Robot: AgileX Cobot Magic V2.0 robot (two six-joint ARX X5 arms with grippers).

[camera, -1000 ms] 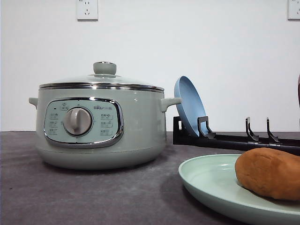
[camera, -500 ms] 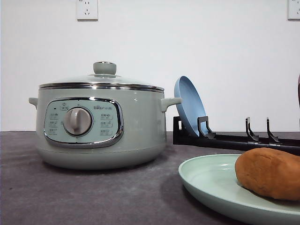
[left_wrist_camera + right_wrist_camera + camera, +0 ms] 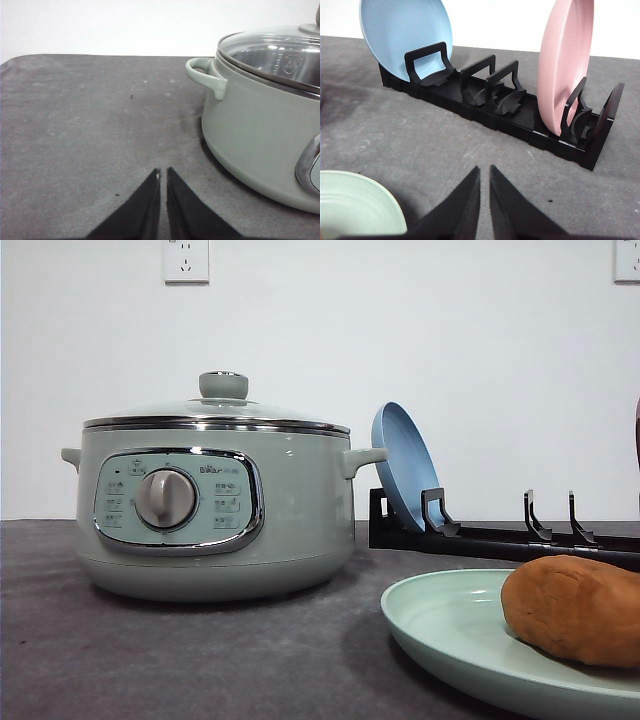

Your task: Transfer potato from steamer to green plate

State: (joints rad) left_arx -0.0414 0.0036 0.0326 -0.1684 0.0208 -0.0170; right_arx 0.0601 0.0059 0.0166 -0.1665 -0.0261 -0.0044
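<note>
While potato (image 3: 580, 608) rests on green plate (image 3: 450, 625) | left claw (image 3: 163, 172) pressed together, empty | right claw (image 3: 484, 170) likewise

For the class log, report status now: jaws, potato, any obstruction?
Left gripper and right gripper: jaws shut, holding nothing. Potato resting on green plate. Steamer lidded. Nothing obstructing.

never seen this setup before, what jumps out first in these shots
The big sage-green steamer dominates the table's left side, its glass lid on. Front right, the orange-brown potato lies on the green plate. Behind, a black dish rack holds a blue plate and a pink plate upright.
</note>
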